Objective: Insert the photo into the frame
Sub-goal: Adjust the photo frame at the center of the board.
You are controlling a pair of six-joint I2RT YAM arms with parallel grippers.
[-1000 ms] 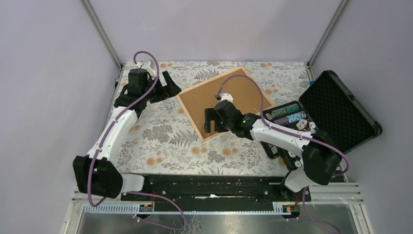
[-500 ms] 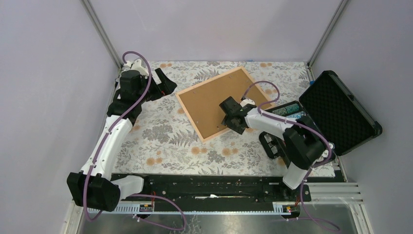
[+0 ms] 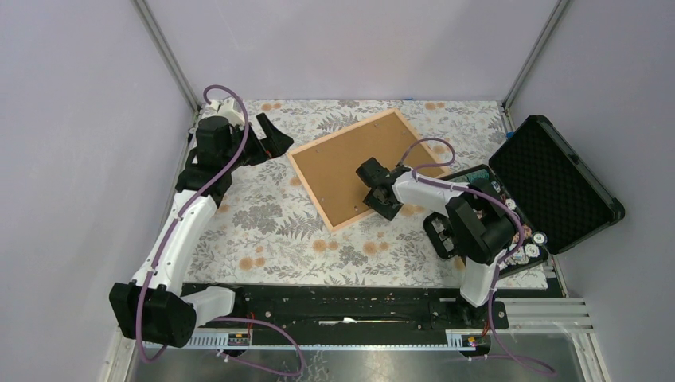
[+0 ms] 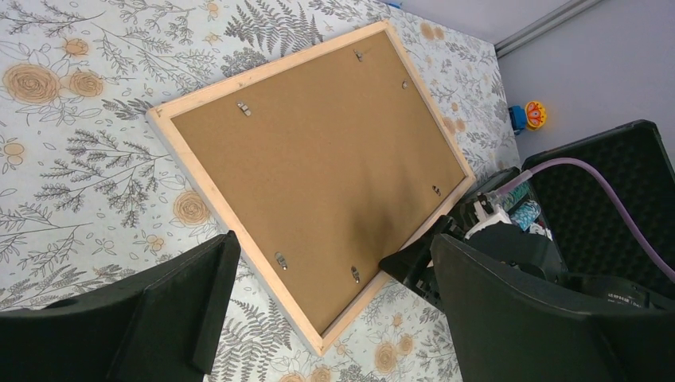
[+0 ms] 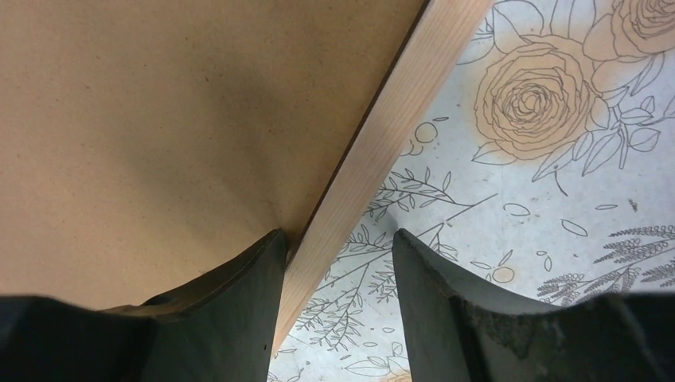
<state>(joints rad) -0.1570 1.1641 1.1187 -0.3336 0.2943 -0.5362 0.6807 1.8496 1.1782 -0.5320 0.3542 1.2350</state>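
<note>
The light-wood frame [image 3: 310, 192] lies face down and askew on the floral cloth. The photo [image 3: 350, 163] sits inside it, only its plain brown board back showing. My right gripper [image 3: 384, 205] is down at the frame's near right rail [image 5: 398, 103]. It is open and straddles the rail. One finger [image 5: 231, 294] rests on the board [image 5: 159, 103] against the rail's inner edge, and the other finger [image 5: 446, 302] stands off over the cloth with a gap. My left gripper [image 3: 267, 139] hovers wide open at the back left, looking down on the frame [image 4: 263, 70] and holding nothing.
An open black foam-lined case [image 3: 557, 179] stands at the right edge, with rows of chips [image 3: 470, 187] in its lower half close to my right arm. A small colourful object [image 4: 535, 115] lies by the far right corner. Purple walls and metal posts enclose the table.
My right gripper has dropped from above the board to the frame's near right rail and its jaws have narrowed around it. My left arm has risen a little.
</note>
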